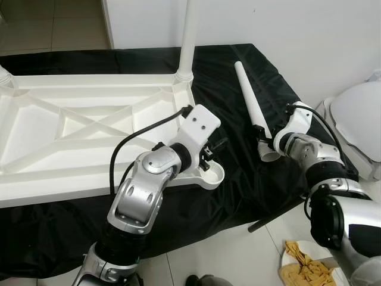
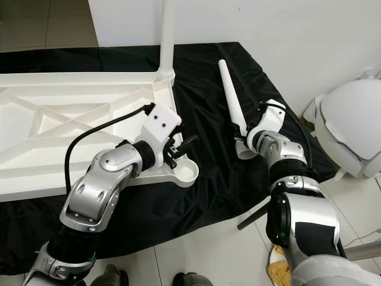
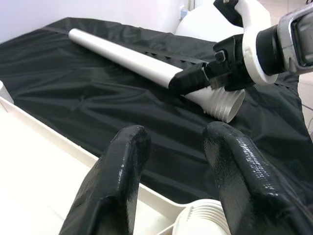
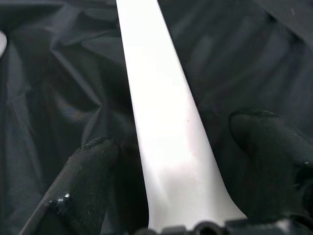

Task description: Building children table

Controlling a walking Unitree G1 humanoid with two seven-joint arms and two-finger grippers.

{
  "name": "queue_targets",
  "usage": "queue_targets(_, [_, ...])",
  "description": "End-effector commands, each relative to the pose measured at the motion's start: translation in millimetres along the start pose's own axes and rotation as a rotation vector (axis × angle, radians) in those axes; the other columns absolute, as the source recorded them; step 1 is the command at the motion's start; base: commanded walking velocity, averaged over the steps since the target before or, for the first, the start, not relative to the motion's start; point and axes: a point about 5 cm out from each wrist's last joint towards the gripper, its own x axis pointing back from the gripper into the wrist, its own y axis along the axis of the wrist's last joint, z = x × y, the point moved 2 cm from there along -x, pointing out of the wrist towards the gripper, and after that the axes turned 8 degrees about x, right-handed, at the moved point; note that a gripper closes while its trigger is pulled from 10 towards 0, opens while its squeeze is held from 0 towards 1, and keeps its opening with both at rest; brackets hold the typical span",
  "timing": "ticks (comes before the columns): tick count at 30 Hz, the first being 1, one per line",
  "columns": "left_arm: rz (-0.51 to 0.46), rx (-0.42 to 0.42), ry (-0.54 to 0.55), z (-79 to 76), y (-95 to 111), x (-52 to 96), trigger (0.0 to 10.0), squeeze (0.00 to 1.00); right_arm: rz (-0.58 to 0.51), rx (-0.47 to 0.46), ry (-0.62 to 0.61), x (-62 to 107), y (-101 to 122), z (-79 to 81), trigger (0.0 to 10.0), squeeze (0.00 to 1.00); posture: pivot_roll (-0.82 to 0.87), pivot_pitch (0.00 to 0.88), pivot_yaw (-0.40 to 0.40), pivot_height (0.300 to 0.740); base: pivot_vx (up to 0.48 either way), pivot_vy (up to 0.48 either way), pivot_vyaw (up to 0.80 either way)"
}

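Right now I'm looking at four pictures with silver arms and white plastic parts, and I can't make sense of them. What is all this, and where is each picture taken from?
This is a humanoid robot putting together a child's table. Two pictures come from the cameras in its head, looking down; the other two come from a camera on each wrist, looking along that hand's black fingers. On a black cloth lies the white tabletop, upside down, with two legs already standing upright at its far corners. The left hand hovers open by the near corner, just above the empty round socket where a leg would go. The right hand has its fingers on either side of a loose leg lying on the cloth, near the leg's wide ridged end; they look not yet closed on it.
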Motion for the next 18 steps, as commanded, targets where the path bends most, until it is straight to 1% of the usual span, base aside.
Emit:
queue_targets(1, [-0.018, -0.001, 0.024, -2.7, 5, 1.0, 10.0, 0.00, 0.154, -0.066, -0.009, -1.0, -41, -5.2, 10.0, 0.00, -0.04, 0.160, -0.096, 0.740, 0.000, 0.000, 0.00])
queue_targets(2, [-0.019, -0.002, 0.028, -1.5, 6, 1.3, 10.0, 0.00, 0.169, -0.088, -0.011, -0.6, -43, -6.0, 10.0, 0.00, -0.04, 0.158, -0.095, 0.740, 0.000, 0.000, 0.00])
queue_targets(5, [-0.023, -0.010, 0.040, 1.9, 7, 2.0, 10.0, 0.00, 0.188, -0.086, 0.000, -0.7, -49, -4.7, 10.0, 0.00, -0.04, 0.159, -0.092, 0.740, 0.000, 0.000, 0.00])
queue_targets(8, [-0.024, -0.019, 0.051, 4.6, 8, 2.2, 10.0, 0.00, 0.223, -0.111, 0.020, -0.8, -58, -0.9, 10.0, 0.00, -0.04, 0.159, -0.091, 0.740, 0.000, 0.000, 0.00])
queue_targets(9, [-0.026, -0.014, 0.056, 6.2, 9, 2.3, 10.0, 0.00, 0.242, -0.138, 0.032, -0.7, -62, 1.5, 4.8, 0.00, -0.04, 0.159, -0.091, 0.740, 0.000, 0.000, 0.00])
queue_targets(10, [-0.026, -0.014, 0.056, 6.2, 9, 2.3, 10.0, 0.00, 0.242, -0.138, 0.032, -0.7, -62, 1.5, 4.8, 0.00, -0.04, 0.159, -0.091, 0.740, 0.000, 0.000, 0.00])
queue_targets(11, [-0.029, -0.010, 0.058, 6.9, 10, 2.5, 10.0, 0.00, 0.264, -0.166, 0.042, -0.3, -66, 3.5, 3.9, 0.00, -0.04, 0.160, -0.089, 0.740, 0.000, 0.000, 0.00])
queue_targets(12, [-0.034, -0.018, 0.064, 8.6, 11, 1.8, 10.0, 0.00, 0.281, -0.203, 0.058, 0.4, -69, 5.4, 0.0, 0.00, -0.04, 0.158, -0.089, 0.740, 0.000, 0.000, 0.00])
queue_targets(13, [-0.034, -0.018, 0.064, 8.6, 11, 1.8, 10.0, 0.00, 0.281, -0.203, 0.058, 0.4, -69, 5.4, 0.0, 0.00, -0.04, 0.158, -0.089, 0.740, 0.000, 0.000, 0.00])
queue_targets(14, [-0.037, -0.025, 0.067, 9.7, 12, 1.3, 10.0, 0.00, 0.291, -0.228, 0.070, 0.8, -71, 6.6, 0.0, 0.00, -0.04, 0.158, -0.089, 0.740, 0.000, 0.000, 0.00])
queue_targets(15, [-0.037, -0.025, 0.067, 9.7, 12, 1.3, 10.0, 0.00, 0.291, -0.228, 0.070, 0.8, -71, 6.6, 0.0, 0.00, -0.04, 0.158, -0.089, 0.740, 0.000, 0.000, 0.00])
queue_targets(16, [-0.040, -0.031, 0.068, 10.4, 13, 0.9, 10.0, 0.00, 0.295, -0.252, 0.075, 1.2, -71, 6.7, 0.0, 0.00, -0.04, 0.158, -0.089, 0.740, 0.000, 0.000, 0.00])
queue_targets(18, [-0.044, -0.038, 0.071, 11.1, 14, 0.5, 10.0, 0.00, 0.304, -0.270, 0.075, 1.9, -72, 6.0, 0.0, 0.00, -0.04, 0.158, -0.089, 0.740, 0.000, 0.000, 0.00])
